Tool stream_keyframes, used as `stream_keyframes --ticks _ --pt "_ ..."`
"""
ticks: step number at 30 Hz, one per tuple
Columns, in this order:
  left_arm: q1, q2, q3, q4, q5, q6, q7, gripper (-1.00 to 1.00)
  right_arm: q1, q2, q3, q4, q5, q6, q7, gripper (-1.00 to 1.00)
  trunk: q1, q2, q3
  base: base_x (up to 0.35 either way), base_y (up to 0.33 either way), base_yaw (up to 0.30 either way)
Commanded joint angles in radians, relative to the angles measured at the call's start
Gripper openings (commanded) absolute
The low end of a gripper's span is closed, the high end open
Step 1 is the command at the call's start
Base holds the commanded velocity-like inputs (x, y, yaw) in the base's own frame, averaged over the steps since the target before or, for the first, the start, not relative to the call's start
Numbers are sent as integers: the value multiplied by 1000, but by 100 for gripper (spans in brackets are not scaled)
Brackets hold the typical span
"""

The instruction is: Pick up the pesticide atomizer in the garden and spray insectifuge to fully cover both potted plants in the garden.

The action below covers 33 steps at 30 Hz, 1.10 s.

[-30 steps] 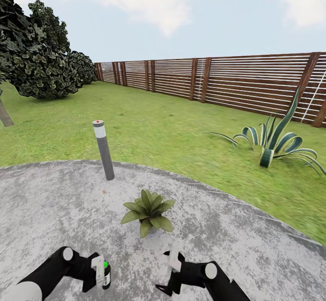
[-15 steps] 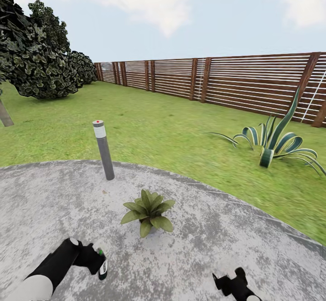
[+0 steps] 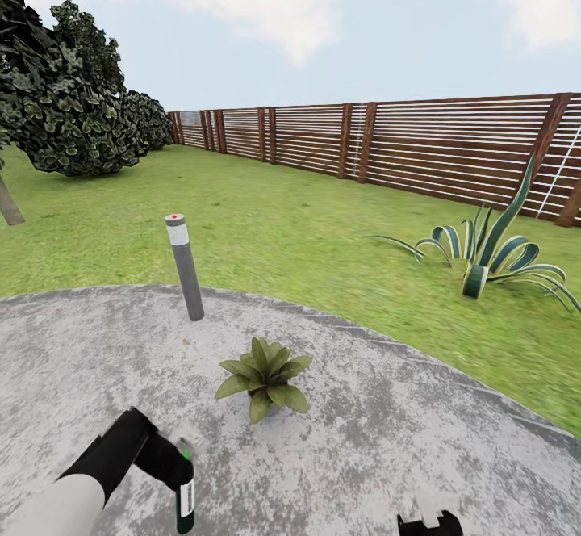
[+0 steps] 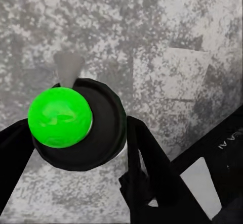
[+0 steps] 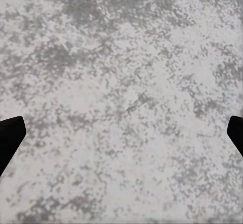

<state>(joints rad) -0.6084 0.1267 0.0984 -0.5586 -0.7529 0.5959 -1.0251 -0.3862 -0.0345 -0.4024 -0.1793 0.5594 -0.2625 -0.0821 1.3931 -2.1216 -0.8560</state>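
The left arm (image 3: 77,483) reaches in from the lower left of the head view, white forearm and black wrist angled toward the centre. Its gripper (image 3: 179,471) points down, fingers (image 4: 147,168) closed on the atomizer (image 3: 186,497). The right gripper (image 3: 429,523) sits at the bottom edge, right of centre, fingertips (image 5: 10,135) spread wide.

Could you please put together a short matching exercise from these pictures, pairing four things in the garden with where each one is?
Things:
1. pesticide atomizer
2. potted plant
3. bollard lamp
4. striped agave

Places:
A. on the lawn near the fence
B. upright at the patio's far edge
C. held in the left gripper
D. on the stone patio, mid-picture in the head view

Pairs: 1-C, 2-D, 3-B, 4-A
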Motion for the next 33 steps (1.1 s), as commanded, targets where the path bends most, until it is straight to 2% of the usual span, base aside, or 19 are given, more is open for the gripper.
stream_keyframes --ticks 1,2,7,12,21,22,24,27,33 --pt "3 1 5 -17 -8 16 -18 -100 -1 0 -7 2 10 -4 -3 100 0 0 -1 0 0 0" --pt "9 7 5 -75 -9 29 -33 -100 0 -6 -8 2 9 -4 -5 100 0 0 -1 0 0 0" --pt "13 10 3 -162 -9 56 -40 -100 0 -12 -9 3 8 -6 -8 100 0 0 -1 63 0 0" --pt "11 11 3 -182 -11 117 -41 -100 1 -13 -41 7 7 -5 -7 100 0 0 -1 274 0 0" --pt "13 12 2 -185 -10 130 -44 -100 1 -13 -60 9 7 -4 -7 100 0 0 -1 329 0 0" --pt "9 39 -111 -185 -59 131 -156 -100 1 -12 -61 11 7 -4 -7 100 0 0 -1 333 0 0" --pt "8 44 -111 -185 -131 131 -197 -100 1 -12 -61 11 7 -4 -7 100 0 0 -1 315 0 0" --pt "13 45 -114 -185 -189 130 -225 -100 1 -13 -61 11 7 -4 -7 100 0 0 -1 131 0 0" --pt "12 45 -114 -185 -189 130 -225 -100 1 -13 -61 11 8 -4 -7 100 0 0 -1 160 34 0"
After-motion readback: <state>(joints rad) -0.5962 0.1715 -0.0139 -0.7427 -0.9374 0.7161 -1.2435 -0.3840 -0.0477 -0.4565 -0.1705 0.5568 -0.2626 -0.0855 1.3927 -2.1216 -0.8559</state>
